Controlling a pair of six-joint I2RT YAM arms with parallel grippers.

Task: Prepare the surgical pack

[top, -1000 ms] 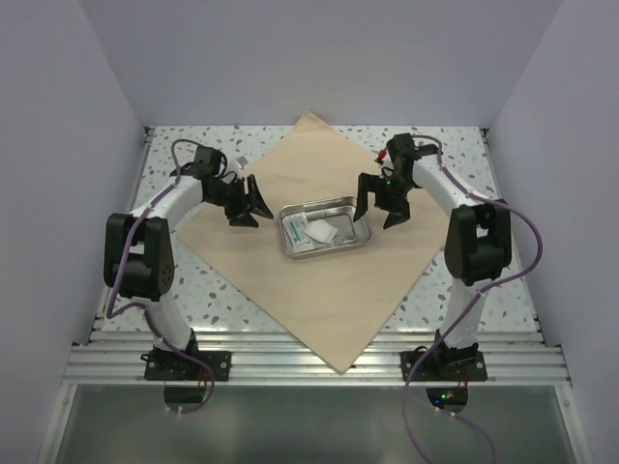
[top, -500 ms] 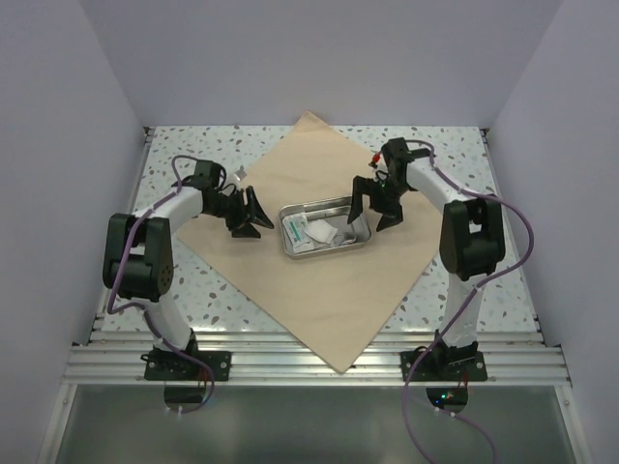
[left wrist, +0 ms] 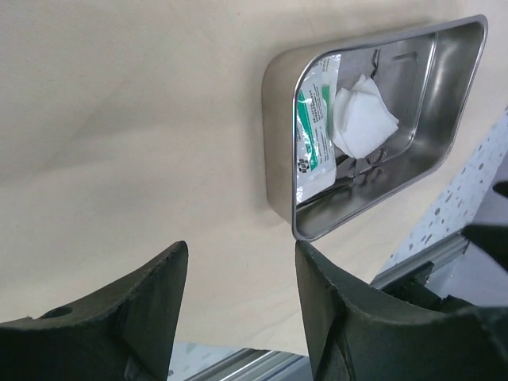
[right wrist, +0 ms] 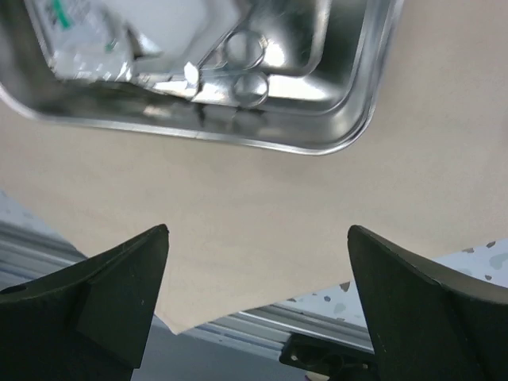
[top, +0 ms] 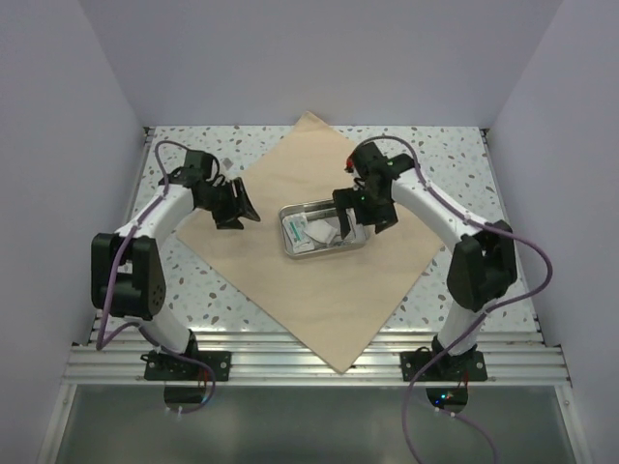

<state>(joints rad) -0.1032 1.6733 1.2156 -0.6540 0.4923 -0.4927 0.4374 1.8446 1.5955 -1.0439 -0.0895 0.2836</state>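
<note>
You are looking at the wrap sheet (top: 319, 290) lying flat on the table (top: 455, 155) like a diamond, with the metal tray (top: 286, 232) sitting at its middle. A white gauze square (left wrist: 363, 115) and a green-printed packet (left wrist: 313, 131) are resting inside the tray.

Your left gripper (top: 239, 205) is hovering over the left part of the sheet, left of the tray, with its jaws partly apart and nothing between them. Your right gripper (top: 360, 224) is hanging over the tray's right end, spread wide and gripping nothing.

The sheet is probably thin, soft and light, so it is likely going to slide or drag the tray if you pull hard. Pinching it at a free corner or edge looks best. The tray seems stiff and slick, so its raised rim is likely the safest hold. The gauze is loose and light, and tilting the tray is likely to spill it.
</note>
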